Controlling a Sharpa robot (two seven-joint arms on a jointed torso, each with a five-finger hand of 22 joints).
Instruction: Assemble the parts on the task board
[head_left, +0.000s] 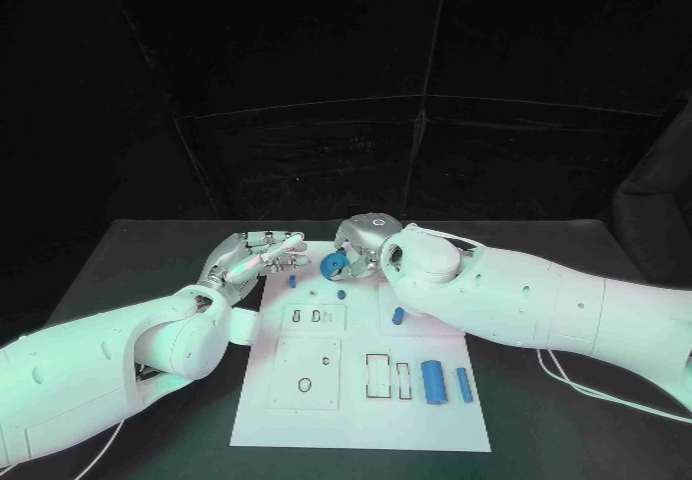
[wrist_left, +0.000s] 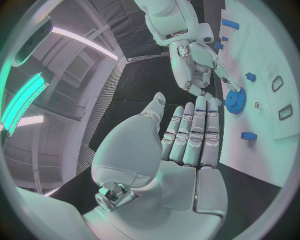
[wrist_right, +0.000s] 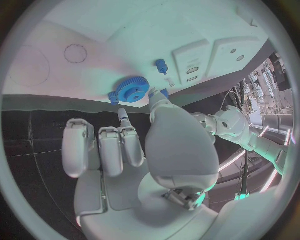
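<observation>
The white task board (head_left: 361, 420) lies in the middle of the black table. My right hand (head_left: 364, 243) hovers over the board's far edge and pinches a blue gear (head_left: 335, 264) between thumb and a finger. The right wrist view shows the gear (wrist_right: 132, 90) at the fingertips of that hand (wrist_right: 159, 150), just above the board (wrist_right: 125, 30). My left hand (head_left: 260, 255) is beside the board's far left edge, fingers stretched out straight, holding nothing. From the left wrist, the flat left hand (wrist_left: 187, 145) points toward the gear (wrist_left: 235, 101) held by the right hand (wrist_left: 197, 62).
Small blue pegs (head_left: 291, 282) (head_left: 342, 294) (head_left: 398, 316) sit on the board's far part. A blue cylinder (head_left: 436, 382) and a blue bar (head_left: 464, 385) lie near its right edge beside rectangular slots (head_left: 378, 375). A raised plate with an oval hole (head_left: 306, 384) is on the left.
</observation>
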